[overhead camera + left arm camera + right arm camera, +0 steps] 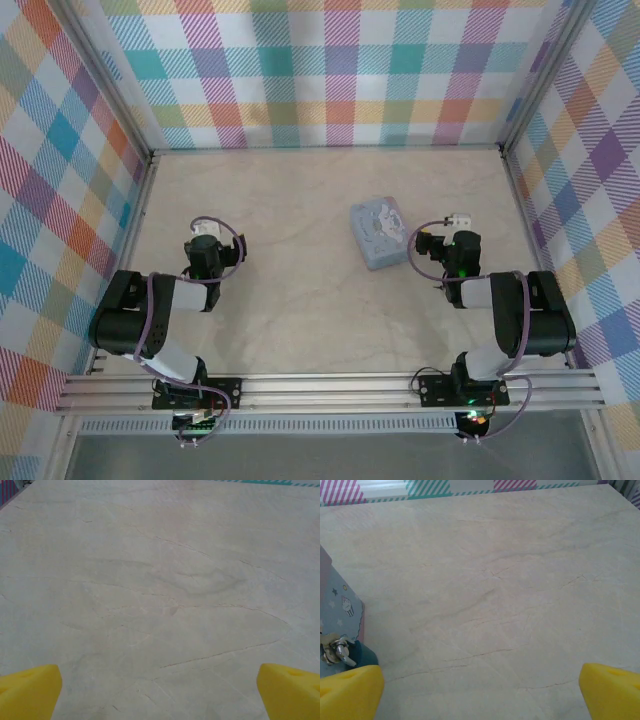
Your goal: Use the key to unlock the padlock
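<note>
We judge the task to be at its very start: nothing is held and both arms sit low near their bases. The left gripper (160, 692) hangs over bare table (290, 190), its 2 yellow fingers wide apart at the lower corners of its wrist view. The right gripper (481, 692) is spread just as wide and grips nothing.

The tin (378, 232), pale blue, lies on the table just left of the right gripper and well apart from the left one. In the right wrist view its corner comes in at the left edge, and what we take for the padlock (336, 649), a small silvery piece, hangs at its near side just above the left finger. It is too cropped for us to be sure of its shape. The key is too small for us to place with any confidence.

The next move, as we judge it, calls for finding the key and pinching it low against the table. That is a fine grasp for such wide fingers, and 1 arm will likely have to steady the tin.

We can read no brand or words. The tin's lid carries a white cartoon figure, and its side shows small stars and a cupcake.
</note>
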Action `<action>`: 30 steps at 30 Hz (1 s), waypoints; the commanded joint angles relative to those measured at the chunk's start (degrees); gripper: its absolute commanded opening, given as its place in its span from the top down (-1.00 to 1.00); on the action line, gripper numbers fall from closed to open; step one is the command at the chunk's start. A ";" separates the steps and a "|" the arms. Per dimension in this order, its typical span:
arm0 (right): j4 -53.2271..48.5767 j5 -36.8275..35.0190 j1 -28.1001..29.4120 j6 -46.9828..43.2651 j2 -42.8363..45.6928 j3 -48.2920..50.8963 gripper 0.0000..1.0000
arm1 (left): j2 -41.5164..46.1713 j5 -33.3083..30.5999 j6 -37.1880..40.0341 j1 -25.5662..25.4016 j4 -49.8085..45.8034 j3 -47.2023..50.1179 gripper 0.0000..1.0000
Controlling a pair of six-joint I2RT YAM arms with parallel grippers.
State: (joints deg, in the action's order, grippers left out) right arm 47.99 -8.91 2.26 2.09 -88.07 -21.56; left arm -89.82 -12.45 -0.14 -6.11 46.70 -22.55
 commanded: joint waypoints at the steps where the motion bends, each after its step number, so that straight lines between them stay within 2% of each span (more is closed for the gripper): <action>1: 1.95 0.91 -0.14 -0.30 0.18 -0.85 -0.99 | 0.26 0.76 0.91 0.75 0.80 -0.85 -0.99; 28: 2.02 0.58 -0.13 -0.21 0.27 -0.81 -0.99 | 0.26 0.93 0.84 0.82 0.67 -0.97 -0.99; 30: -1.17 -0.11 -0.13 0.42 2.01 -1.58 -0.99 | 0.99 -0.21 0.52 0.78 0.08 -1.08 -1.00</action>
State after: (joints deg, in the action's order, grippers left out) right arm 47.70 -8.93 2.26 2.11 -87.99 -21.63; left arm -89.82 -12.47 -0.14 -6.11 46.65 -22.55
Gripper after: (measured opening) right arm 0.997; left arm 0.997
